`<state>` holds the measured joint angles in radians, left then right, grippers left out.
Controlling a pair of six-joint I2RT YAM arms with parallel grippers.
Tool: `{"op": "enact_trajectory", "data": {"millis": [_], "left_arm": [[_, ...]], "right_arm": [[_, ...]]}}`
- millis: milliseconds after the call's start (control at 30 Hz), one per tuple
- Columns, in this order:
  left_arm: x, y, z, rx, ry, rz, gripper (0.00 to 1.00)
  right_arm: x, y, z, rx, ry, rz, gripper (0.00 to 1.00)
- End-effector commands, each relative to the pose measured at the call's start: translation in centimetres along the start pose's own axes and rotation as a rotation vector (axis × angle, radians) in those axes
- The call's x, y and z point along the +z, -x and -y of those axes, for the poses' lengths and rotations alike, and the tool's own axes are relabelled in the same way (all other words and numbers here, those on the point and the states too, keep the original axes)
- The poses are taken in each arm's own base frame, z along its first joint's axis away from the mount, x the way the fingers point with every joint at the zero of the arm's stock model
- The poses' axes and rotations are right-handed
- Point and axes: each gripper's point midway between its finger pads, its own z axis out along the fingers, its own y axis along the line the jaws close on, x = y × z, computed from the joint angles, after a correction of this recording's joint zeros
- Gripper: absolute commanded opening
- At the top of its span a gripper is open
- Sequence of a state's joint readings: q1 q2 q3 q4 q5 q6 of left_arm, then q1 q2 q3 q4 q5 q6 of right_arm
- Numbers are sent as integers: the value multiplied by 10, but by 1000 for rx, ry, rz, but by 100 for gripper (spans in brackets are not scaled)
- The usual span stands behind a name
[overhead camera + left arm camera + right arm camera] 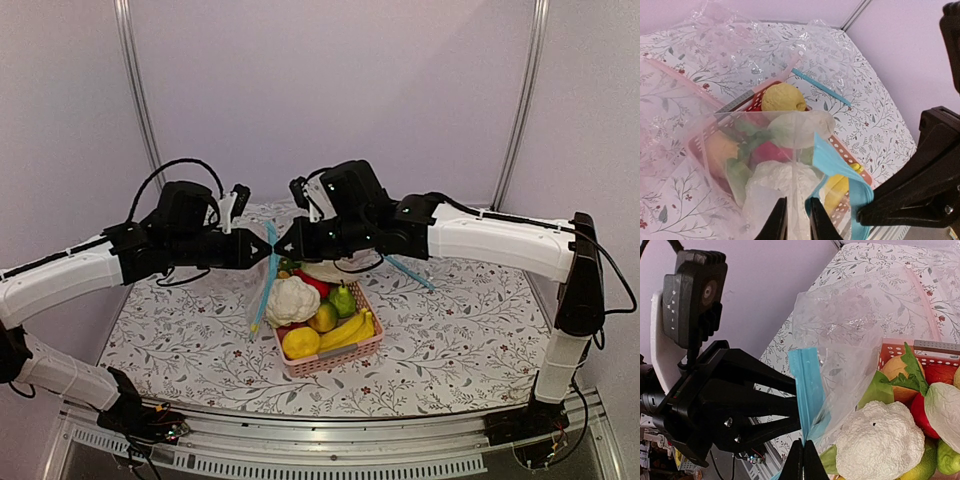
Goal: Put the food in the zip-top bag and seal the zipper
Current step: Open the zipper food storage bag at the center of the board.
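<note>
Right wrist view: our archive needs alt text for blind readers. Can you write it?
The right gripper, shut, pinches the light-blue zipper of a transparent zip-top bag. The left gripper reaches the strip from the left; a white cauliflower and other toy produce sit in a basket at lower right.

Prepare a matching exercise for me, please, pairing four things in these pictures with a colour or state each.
Things:
1. zipper
2. cauliflower
3. basket
4. right gripper

Descriptions:
A. pink, with a lattice wall
B. shut, pinching a thin strip
C. light blue
D. white, lying among the toy produce

Pairs: 1-C, 2-D, 3-A, 4-B.
</note>
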<state>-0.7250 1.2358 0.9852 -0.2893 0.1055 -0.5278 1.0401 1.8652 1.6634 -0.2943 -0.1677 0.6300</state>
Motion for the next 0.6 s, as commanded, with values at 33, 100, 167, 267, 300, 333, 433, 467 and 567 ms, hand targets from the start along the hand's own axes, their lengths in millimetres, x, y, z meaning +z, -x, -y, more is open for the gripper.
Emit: {"op": "enact_trajectory", "data": {"millis": [33, 100, 167, 267, 300, 333, 433, 467, 567], "left_arm": [[-1, -11, -21, -3, 127, -41, 13], [-2, -11, -21, -3, 123, -37, 9], [-2, -12, -19, -1, 107, -34, 6], [-2, -10, -18, 11, 108, -32, 2], [-3, -10, -20, 17, 117, -32, 1], [-4, -9, -21, 21, 123, -32, 0], [-7, -7, -23, 40, 146, -30, 0], [-8, -6, -25, 49, 158, -30, 0], [-15, 0, -22, 73, 155, -14, 0]], "right_arm": [[4, 3, -11, -16, 11, 6, 0], [5, 3, -5, -10, -19, 5, 0], [8, 2, 1, -5, -52, 3, 0], [9, 1, 13, 7, -110, 12, 0], [8, 1, 16, 13, -126, 15, 0], [8, 1, 18, 16, -136, 16, 0], [7, 0, 25, 18, -174, 19, 0], [5, 2, 32, 17, -210, 33, 0], [5, 3, 36, 15, -235, 39, 0]]}}
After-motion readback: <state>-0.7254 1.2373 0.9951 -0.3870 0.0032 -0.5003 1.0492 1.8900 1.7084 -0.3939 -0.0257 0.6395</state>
